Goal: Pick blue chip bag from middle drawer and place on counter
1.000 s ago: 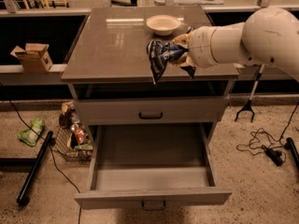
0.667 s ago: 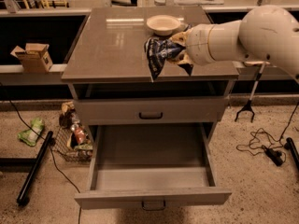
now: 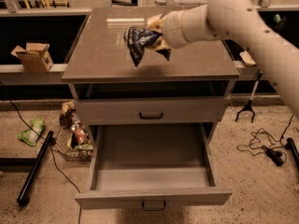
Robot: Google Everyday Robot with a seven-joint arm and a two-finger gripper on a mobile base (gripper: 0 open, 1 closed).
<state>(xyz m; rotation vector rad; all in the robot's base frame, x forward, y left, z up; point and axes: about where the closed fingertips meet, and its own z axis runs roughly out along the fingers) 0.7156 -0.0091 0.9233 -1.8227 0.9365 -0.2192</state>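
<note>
The gripper (image 3: 158, 34) holds the bag (image 3: 139, 41) tight. The bag hangs over the counter (image 3: 98, 59), its long end pointing straight down.

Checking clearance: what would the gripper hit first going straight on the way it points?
The gripper, holding the bag, points toward the picture's left over the counter; likely the counter first, though depth is unclear.

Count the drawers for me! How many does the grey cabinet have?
2. One shut drawer sits under the counter; the middle drawer below it is pulled open. Another could hide beneath it. The gripper holds the blue chip bag above the counter.
</note>
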